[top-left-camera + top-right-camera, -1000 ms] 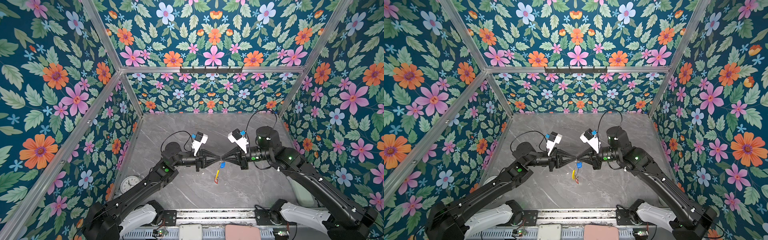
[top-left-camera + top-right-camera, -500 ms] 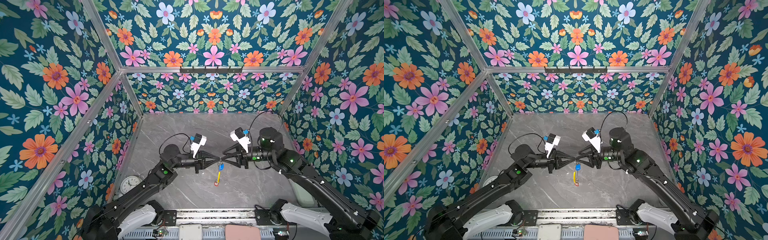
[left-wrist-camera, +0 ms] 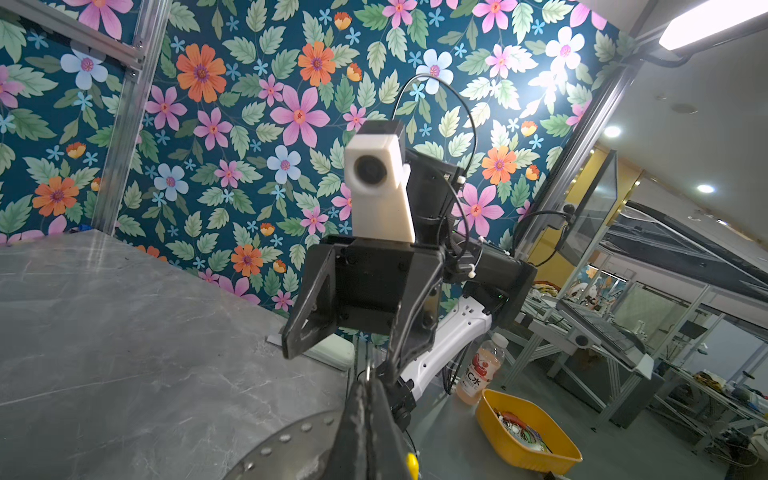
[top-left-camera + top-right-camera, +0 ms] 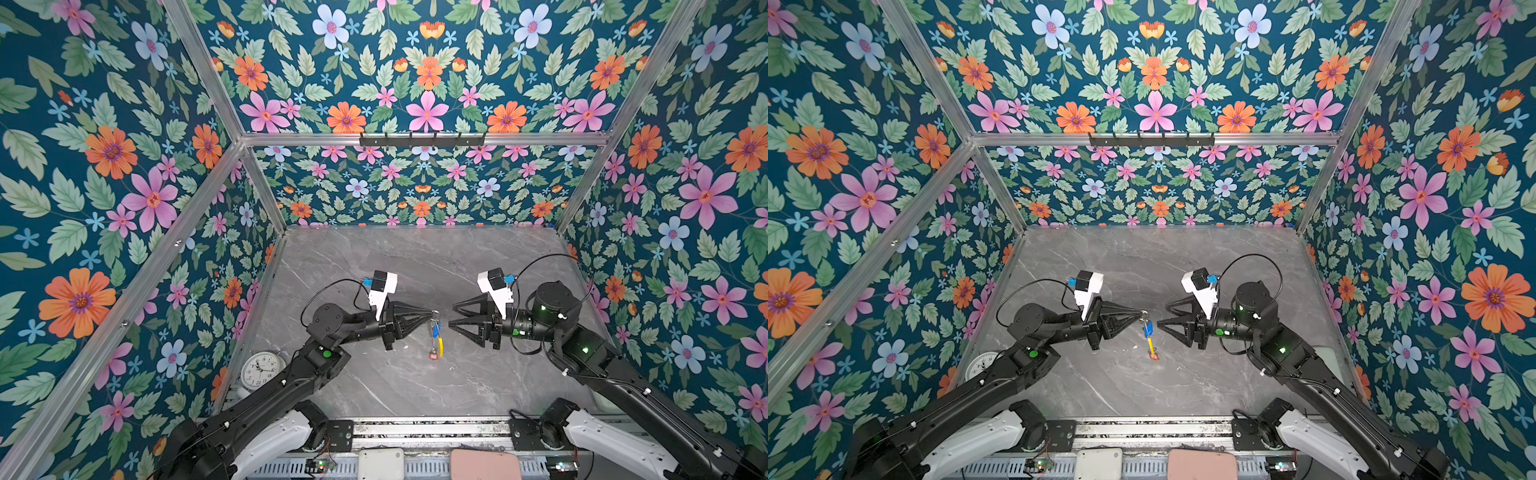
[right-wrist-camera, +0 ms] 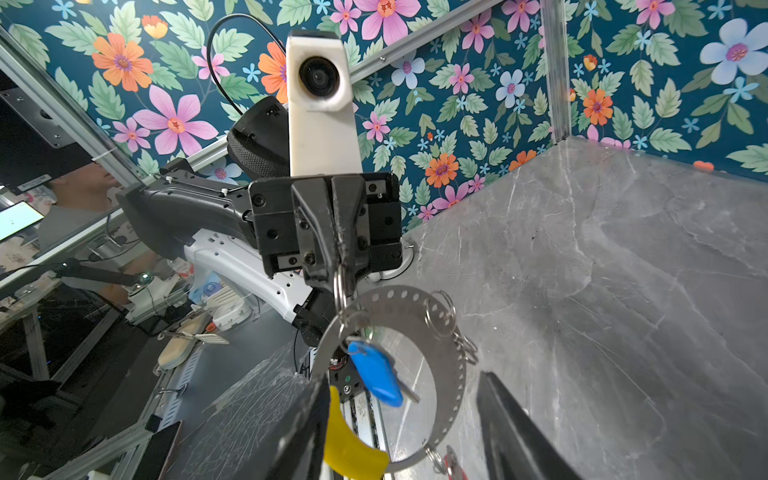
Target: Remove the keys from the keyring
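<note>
Under left gripper (image 4: 432, 312), perforated grey keyring (image 5: 399, 300)

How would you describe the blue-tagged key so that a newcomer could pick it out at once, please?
Over the grey marble table, the left gripper holds up the keyring, a flat grey metal hoop. The blue-tagged key hangs right below its shut jaws, at the hoop's top; the yellow sleeve and red tag hang lower.
</note>
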`<state>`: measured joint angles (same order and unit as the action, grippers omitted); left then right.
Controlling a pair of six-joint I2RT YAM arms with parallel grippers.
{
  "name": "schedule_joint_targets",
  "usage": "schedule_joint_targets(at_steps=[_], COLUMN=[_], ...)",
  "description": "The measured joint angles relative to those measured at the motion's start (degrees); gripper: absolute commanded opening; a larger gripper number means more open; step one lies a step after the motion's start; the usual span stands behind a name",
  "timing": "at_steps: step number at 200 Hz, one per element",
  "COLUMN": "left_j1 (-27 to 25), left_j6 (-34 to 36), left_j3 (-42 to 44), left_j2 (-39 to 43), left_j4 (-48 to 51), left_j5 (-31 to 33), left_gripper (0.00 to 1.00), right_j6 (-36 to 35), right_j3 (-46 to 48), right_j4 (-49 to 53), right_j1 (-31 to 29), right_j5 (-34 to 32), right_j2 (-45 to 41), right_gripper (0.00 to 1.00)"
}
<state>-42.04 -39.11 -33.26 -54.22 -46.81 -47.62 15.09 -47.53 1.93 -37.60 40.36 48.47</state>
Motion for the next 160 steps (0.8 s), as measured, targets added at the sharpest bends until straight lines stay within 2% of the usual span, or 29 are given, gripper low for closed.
schedule_joint_targets(at_steps=[41, 71, 94, 155, 160], left_j1=[0.0, 0.0, 0.0, 0.0, 0.0], left_j6=[-2.7, -4.2, -4.7, -6.4, -6.7], left_j3=[0.5, 0.9, 1.1, 1.8, 1.9], left_j2=[-1.4, -2.1, -2.9, -3.4, -3.4], left_j4=[-5.2, -7.6, -9.4, -11.9, -11.9], left_j5=[-0.1, 0.0, 0.0, 1.1, 1.2], left_gripper=[0.00, 0.00, 0.00, 0.00, 0.00], right_j6=[1.9, 2.3, 2.2, 1.6, 1.6], right_j3=[1.3, 1.4, 0.8, 0.0, 0.0], right_j4=[-4.1, -5.1, -5.1, -6.0, -6.0], right_j1=[-0.2, -1.9, -2.8, -3.9, -3.9], right_j5=[3.7, 5.1, 5.3, 5.4, 5.5], right_j2=[1.9, 3.7, 4.9, 6.1, 6.1], right_gripper=[0.56, 0.49, 0.39, 0.00, 0.00])
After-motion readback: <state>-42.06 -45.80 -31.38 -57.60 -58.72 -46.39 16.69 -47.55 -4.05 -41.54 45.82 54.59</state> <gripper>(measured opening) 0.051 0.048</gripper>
